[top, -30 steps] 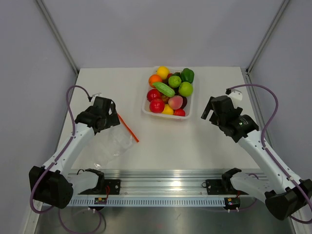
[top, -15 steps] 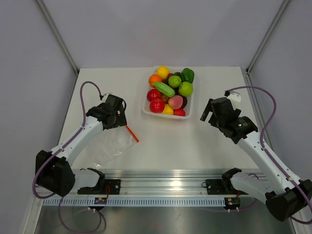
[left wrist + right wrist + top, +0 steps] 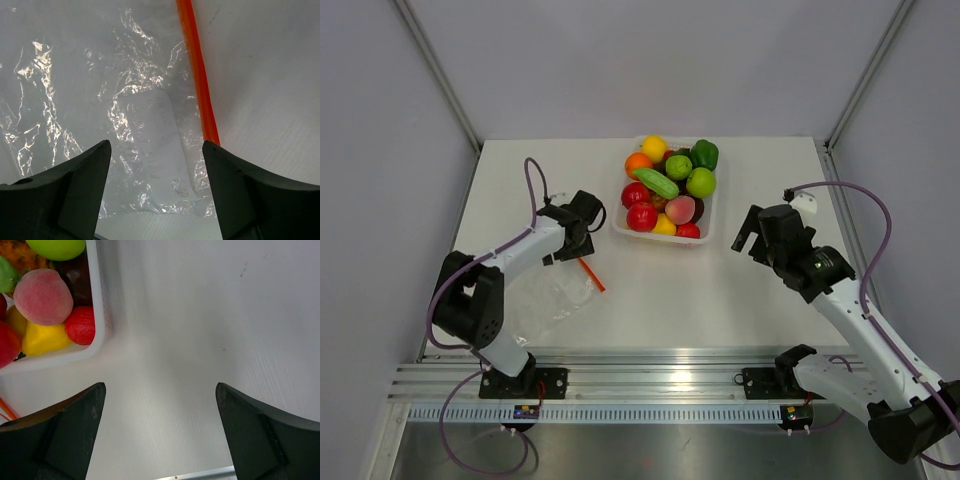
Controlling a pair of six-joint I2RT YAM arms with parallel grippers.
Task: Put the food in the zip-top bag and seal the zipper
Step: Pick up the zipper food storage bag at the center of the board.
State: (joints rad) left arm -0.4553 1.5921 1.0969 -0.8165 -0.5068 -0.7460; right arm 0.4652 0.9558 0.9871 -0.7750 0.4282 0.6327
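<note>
Your left jaws are spread wide and empty, right over the bag (image 3: pixel 125 125), with the orange zipper (image 3: pixel 197 75) just inside the right-hand one. Right jaws are wide and empty too, over bare counter (image 3: pixel 200 315) beside the tray (image 3: pixel 101 300) of food (image 3: pixel 667 185), far middle. The bag lies near left. It looks flimsy and slick, so I'd pinch the stiffer zipper edge, not the film.
</note>
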